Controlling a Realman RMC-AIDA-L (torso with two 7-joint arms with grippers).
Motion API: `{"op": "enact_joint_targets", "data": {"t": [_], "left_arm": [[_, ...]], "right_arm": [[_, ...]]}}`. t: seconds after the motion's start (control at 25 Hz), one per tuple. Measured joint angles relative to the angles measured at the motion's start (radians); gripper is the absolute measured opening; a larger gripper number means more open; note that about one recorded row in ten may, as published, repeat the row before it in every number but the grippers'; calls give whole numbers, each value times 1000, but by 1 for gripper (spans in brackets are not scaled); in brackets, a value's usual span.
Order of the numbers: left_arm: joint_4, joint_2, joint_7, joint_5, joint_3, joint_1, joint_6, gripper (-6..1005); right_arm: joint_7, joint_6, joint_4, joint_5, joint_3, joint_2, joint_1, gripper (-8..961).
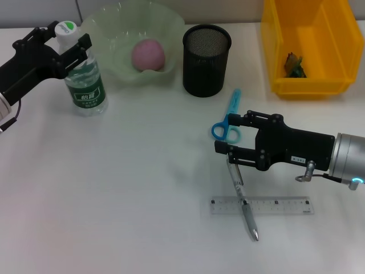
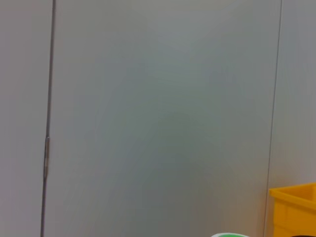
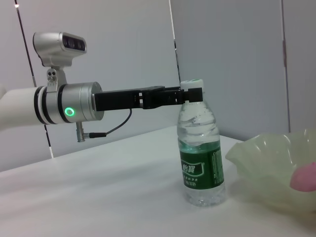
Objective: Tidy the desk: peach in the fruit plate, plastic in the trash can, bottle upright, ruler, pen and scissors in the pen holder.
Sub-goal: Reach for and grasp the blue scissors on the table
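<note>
The clear bottle (image 1: 85,80) (image 3: 200,153) with a green label stands upright at the far left. My left gripper (image 1: 68,39) (image 3: 190,95) is shut on its neck just under the cap. A pink peach (image 1: 148,54) (image 3: 304,177) lies in the pale green fruit plate (image 1: 117,25) (image 3: 261,158). Blue scissors (image 1: 229,117) lie right of centre, and my right gripper (image 1: 225,136) is open above the scissor handles. Nearer the front, a silver pen (image 1: 245,202) lies across a clear ruler (image 1: 268,205). The black mesh pen holder (image 1: 206,60) stands behind the scissors. A scrap of plastic (image 1: 294,63) sits inside the yellow trash can (image 1: 336,85).
The yellow bin's corner (image 2: 294,210) shows against a grey wall in the left wrist view. Bare white table spreads across the centre and front left.
</note>
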Motion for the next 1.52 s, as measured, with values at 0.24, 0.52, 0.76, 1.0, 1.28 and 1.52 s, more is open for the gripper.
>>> {"op": "enact_joint_targets", "data": {"t": [0.24,0.52,0.76,1.0,1.28,1.52], "left_arm": [[0,1,-2,-1,3,0,9,761],[32,5,-58,-7,-8,3,69,765],[143,18,-231,1,1,26,173,769],[172,85,-407,4,58,42,331,773],[181,138,-491,20,245,54,382,778],[192,137,-480,148,260,50,452,782]], "right_arm": [[0,0,2,0,0,0,0,716],[1,0,3,0,-1,0,-1,717],[1,0,3,0,-1,0,-2,716],[2,0,3,0,1,0,2,716],[3,-2,3,0,3,0,4,716],[3,-2,3,0,5,0,5,716]]}}
